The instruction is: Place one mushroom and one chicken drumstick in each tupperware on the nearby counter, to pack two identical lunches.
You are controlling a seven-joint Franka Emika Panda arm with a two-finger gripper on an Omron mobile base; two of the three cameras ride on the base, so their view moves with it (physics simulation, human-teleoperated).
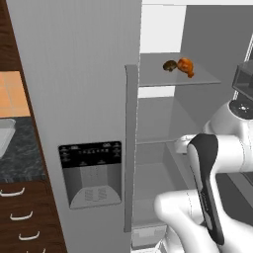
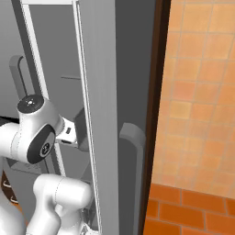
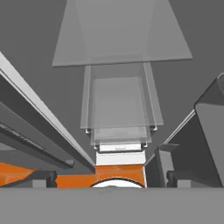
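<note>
A brown mushroom (image 1: 170,65) and an orange-brown chicken drumstick (image 1: 186,66) lie side by side on an upper glass shelf (image 1: 158,79) of the open fridge. On the dark speckled counter (image 1: 22,155) at the far left, the corner of a light-grey tupperware (image 1: 5,136) shows. My gripper (image 3: 109,178) is open, its dark fingertips (image 3: 41,178) far apart with nothing between them. It looks down past stacked glass shelves and drawers inside the fridge. The arm's white hand is in front of the lower shelves, well below the food.
The shut left fridge door with its dispenser panel (image 1: 90,173) and tall handle (image 1: 130,148) stands between counter and open compartment. The open right door (image 2: 98,114) rises close beside the arm. Orange tiles (image 2: 197,92) lie right of it. Dark wood drawers (image 1: 24,217) sit under the counter.
</note>
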